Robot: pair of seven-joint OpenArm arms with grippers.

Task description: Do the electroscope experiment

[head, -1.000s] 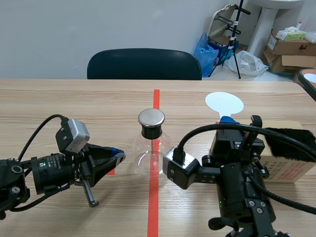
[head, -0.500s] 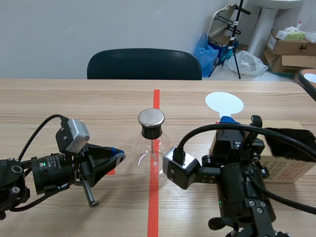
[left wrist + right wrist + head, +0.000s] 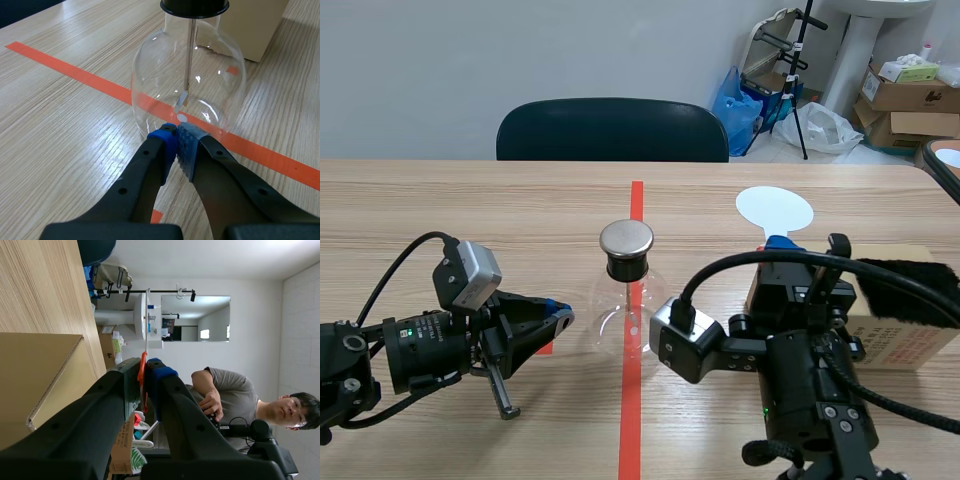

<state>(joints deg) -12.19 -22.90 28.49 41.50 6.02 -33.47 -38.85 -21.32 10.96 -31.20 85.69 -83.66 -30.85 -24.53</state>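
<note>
1. Wooden table (image 3: 470,210) runs away to a grey wall, with an orange-red tape line (image 3: 636,215) along its middle and a dark chair (image 3: 612,130) on the far side
2. At the centre, on the tape line, stands the glass flask (image 3: 625,312) of the electroscope. It is upright, with a black stopper (image 3: 626,267) and a round metal cap (image 3: 626,238) on top. A thin rod (image 3: 190,55) hangs inside it
3. From the left comes the left gripper (image 3: 558,315), low over the table. Its fingers are pressed together with nothing between the blue pads (image 3: 186,145). The tips are just short of the flask, with a small gap between
4. On the near right, the right gripper (image 3: 780,243) points to the far side. Its fingers pinch the thin stem of a white disc (image 3: 775,208), which lies flat above the table, right of the flask and apart from it
5. Right of this arm is a cardboard box (image 3: 910,345) with a black furry piece (image 3: 910,290) on top
6. In the right wrist view a person (image 3: 230,395) is seen far behind
</note>
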